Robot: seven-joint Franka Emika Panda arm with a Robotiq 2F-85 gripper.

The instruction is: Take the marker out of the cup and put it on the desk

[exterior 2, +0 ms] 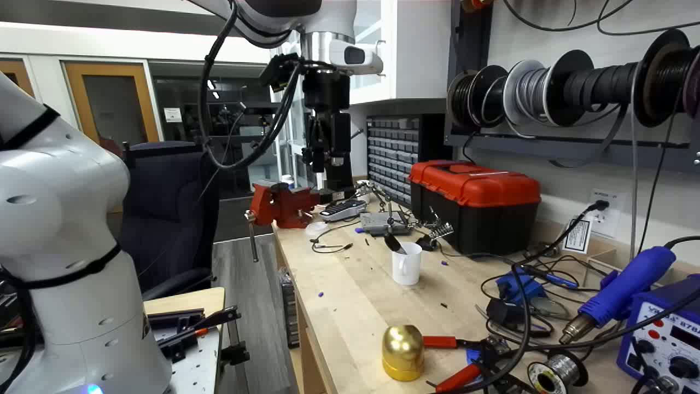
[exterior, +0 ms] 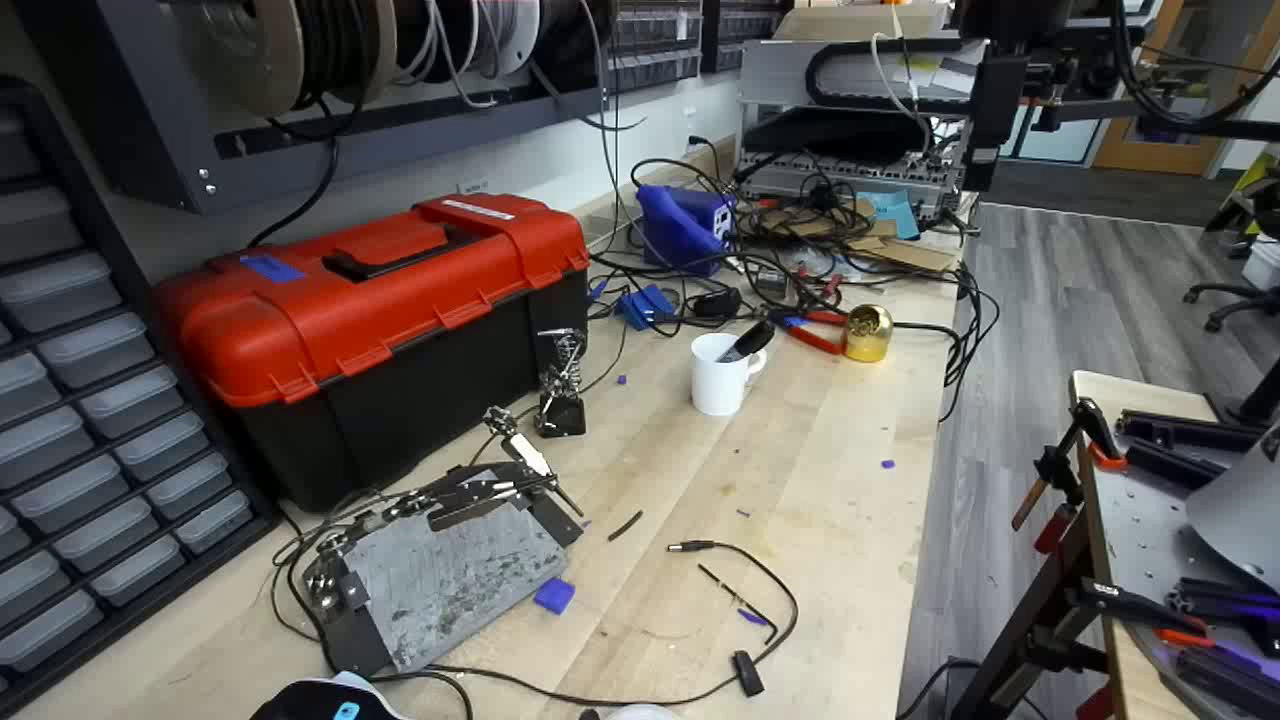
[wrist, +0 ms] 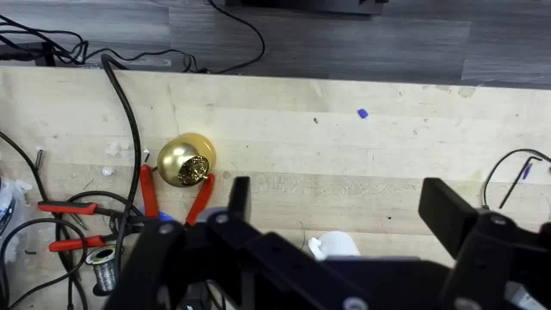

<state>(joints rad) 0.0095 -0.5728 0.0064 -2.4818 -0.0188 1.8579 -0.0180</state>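
Observation:
The white cup stands upright on the wood desk, also shown in an exterior view. The black marker leans in the cup, its upper end sticking out over the rim on the handle side; it also shows in an exterior view. In the wrist view the cup is partly hidden behind the gripper body, and the marker is hidden. My gripper is open and empty, its fingers wide apart. It hangs high above the desk and apart from the cup, as seen in an exterior view.
A red and black toolbox stands along the wall. A gold tip cleaner, red-handled pliers and tangled cables lie beyond the cup. A helping-hands stand, a thin cable and a red vise are at the other end.

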